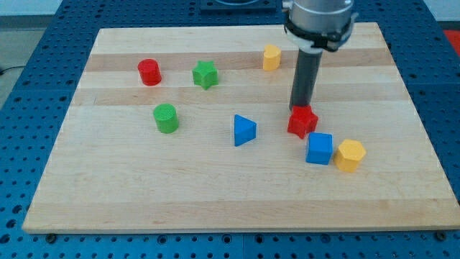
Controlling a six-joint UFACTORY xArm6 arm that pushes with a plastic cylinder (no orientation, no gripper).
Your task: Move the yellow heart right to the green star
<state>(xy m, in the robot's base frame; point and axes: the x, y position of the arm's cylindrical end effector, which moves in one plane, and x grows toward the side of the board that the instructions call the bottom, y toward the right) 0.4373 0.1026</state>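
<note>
Yellow hexagon (351, 155) nearest; my tip (299, 108) touches red star (302, 121) (top edge).

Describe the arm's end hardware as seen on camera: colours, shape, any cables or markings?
A grey metallic cylindrical housing enters from the view's top, ringed by a black band with a white collar beneath. From it hangs a straight dark rod, round in section. My tip sits at the red block's upper edge; whether it touches is unclear. No cables or markings show.
</note>
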